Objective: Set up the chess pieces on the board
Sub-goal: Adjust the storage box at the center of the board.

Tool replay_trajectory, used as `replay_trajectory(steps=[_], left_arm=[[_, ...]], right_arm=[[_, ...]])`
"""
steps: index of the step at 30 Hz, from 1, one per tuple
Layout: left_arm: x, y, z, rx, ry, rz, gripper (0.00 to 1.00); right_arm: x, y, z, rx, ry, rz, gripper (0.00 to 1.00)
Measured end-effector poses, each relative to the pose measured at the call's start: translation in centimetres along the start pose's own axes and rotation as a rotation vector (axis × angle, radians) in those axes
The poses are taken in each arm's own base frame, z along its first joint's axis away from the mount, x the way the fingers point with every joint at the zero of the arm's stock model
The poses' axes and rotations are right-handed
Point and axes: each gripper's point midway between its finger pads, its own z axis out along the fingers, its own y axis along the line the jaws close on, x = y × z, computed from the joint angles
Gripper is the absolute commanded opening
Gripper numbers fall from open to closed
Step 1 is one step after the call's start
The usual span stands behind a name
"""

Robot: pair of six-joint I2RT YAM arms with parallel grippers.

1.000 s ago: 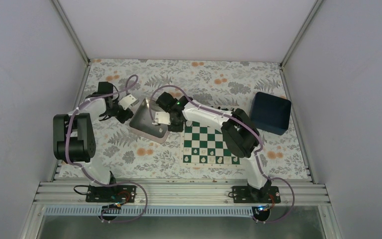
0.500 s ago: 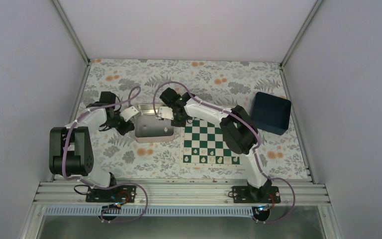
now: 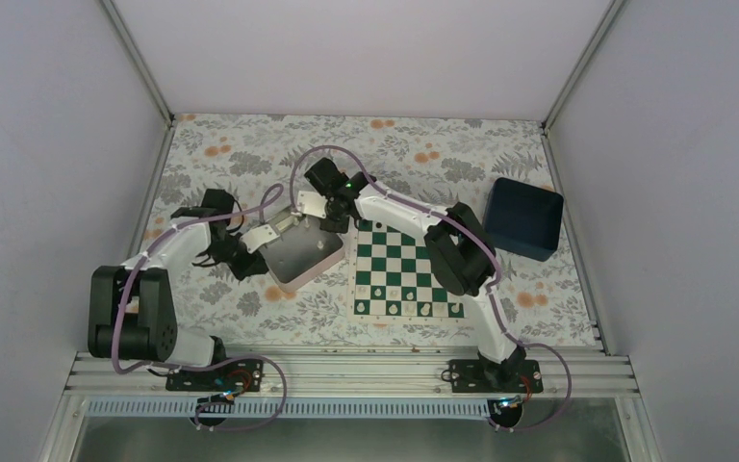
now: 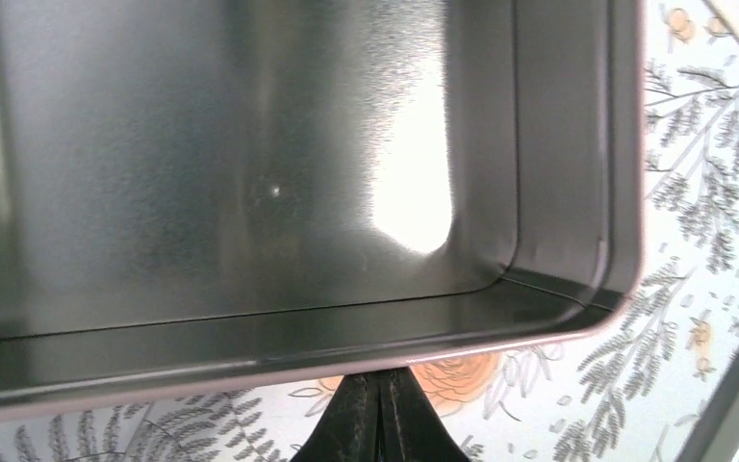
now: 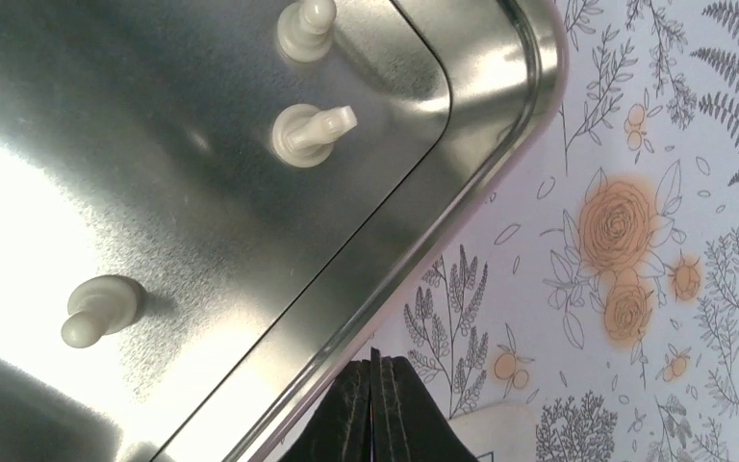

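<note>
While both wrist views crop the tray [image 5: 524, 96], three cream-white chess pieces [image 5: 310, 133] lie inside it. The left gripper [image 4: 380, 385] and right gripper [image 5: 373, 371] each have jaws pressed together at its rim.

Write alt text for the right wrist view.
Three cream chess pieces lie inside a shiny metal tray, near its rounded corner. The right claw, shut, sits at the tray's rim at the bottom of the view, with a floral tablecloth to the right.
</note>
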Motion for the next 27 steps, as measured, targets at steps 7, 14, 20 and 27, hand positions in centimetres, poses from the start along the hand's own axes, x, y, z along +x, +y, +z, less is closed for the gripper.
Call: replay_trajectory(steps=[7,14,20,27], left_arm=[[-0.1,-0.9,-2.1,-0.019,0.014,0.047,0.02],[-4.7,2.3,-9.3,-0.211,-0.061,0.144,0.02],[-8.5,7.8,-10.7,-0.301,-0.113,0.125,0.02],[-7.9,12.4,-4.5,-0.222,-0.03,0.044,0.02]], right_arm=[[-0.6,0.0,-0.5,0.005,-0.03,0.0,0.04],[-0.6,-0.1,-3.4,0.024,-0.058,0.006,0.04],[1.5,1.9,-6.4,-0.021,-0.05,0.018,0.04],[3.7,6.3,-6.8,-0.146,0.005,-0.004,0.04]])
